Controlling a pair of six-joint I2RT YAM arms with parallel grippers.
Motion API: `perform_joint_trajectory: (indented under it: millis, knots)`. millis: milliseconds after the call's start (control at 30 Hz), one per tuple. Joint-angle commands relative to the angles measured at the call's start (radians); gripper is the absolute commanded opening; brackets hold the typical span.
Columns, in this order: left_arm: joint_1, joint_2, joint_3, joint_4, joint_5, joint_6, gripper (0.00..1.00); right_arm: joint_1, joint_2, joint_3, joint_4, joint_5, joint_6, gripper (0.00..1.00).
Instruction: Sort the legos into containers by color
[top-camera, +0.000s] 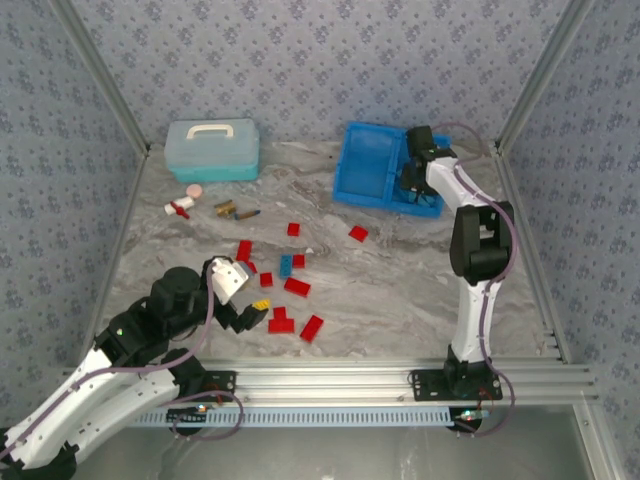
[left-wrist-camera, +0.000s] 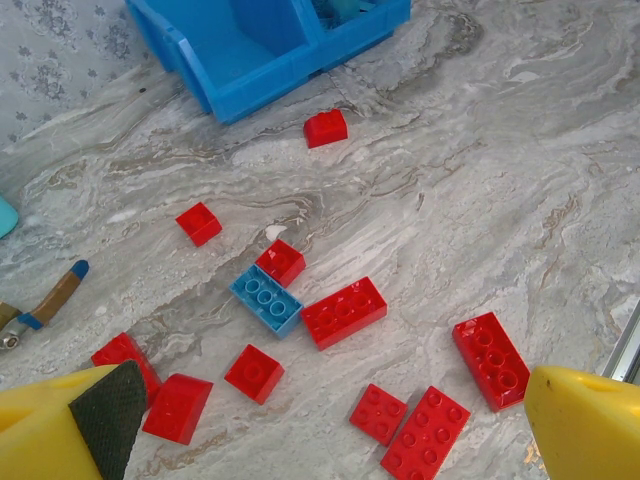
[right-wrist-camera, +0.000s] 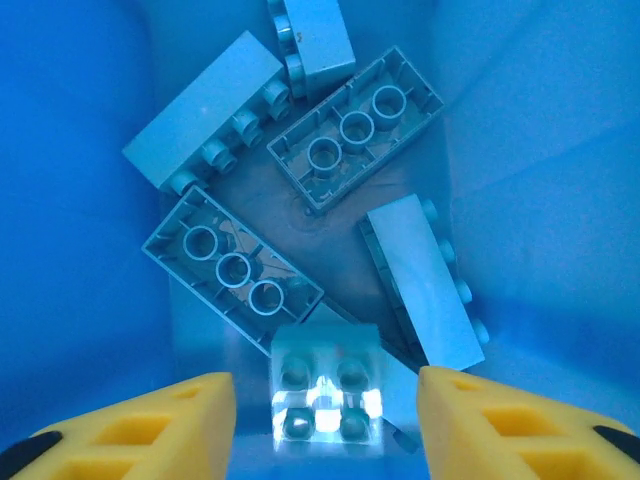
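Right wrist: end effector (right-wrist-camera: 322, 405) between tray (right-wrist-camera: 70, 250) walls

Pale blue lidded box (top-camera: 212, 150), pink-white trinket (top-camera: 183, 203), brown bits (top-camera: 236, 210), marbled table (top-camera: 400, 290)

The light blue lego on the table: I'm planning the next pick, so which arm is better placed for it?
Left. The left pincer hovers open close to the light blue lego; the right pincer is far off, down in the tray.
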Motion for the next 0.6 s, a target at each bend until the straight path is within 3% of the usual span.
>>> perform_joint_trajectory:
  millis: [0, 200, 400, 467, 567]
  knots:
    - [0.005, -0.008, -0.006, 0.001, 0.002, 0.016, 0.99, 0.004, -0.048, 0.056, -0.052, -0.016, -0.014, 0.6]
    - [0.006, 0.007, -0.009, 0.022, -0.042, -0.024, 0.99, 0.048, -0.19, -0.059, -0.018, -0.039, -0.004, 0.62]
    - [0.002, 0.219, 0.093, 0.033, -0.324, -0.532, 0.95, 0.152, -0.417, -0.298, 0.028, -0.07, 0.043, 0.65]
    - [-0.01, 0.336, 0.144, -0.006, -0.355, -0.646, 0.88, 0.192, -0.494, -0.369, 0.025, -0.086, 0.064, 0.68]
    - [-0.049, 0.532, 0.237, -0.067, -0.394, -0.714, 0.78, 0.251, -0.609, -0.472, 0.024, -0.094, 0.091, 0.72]
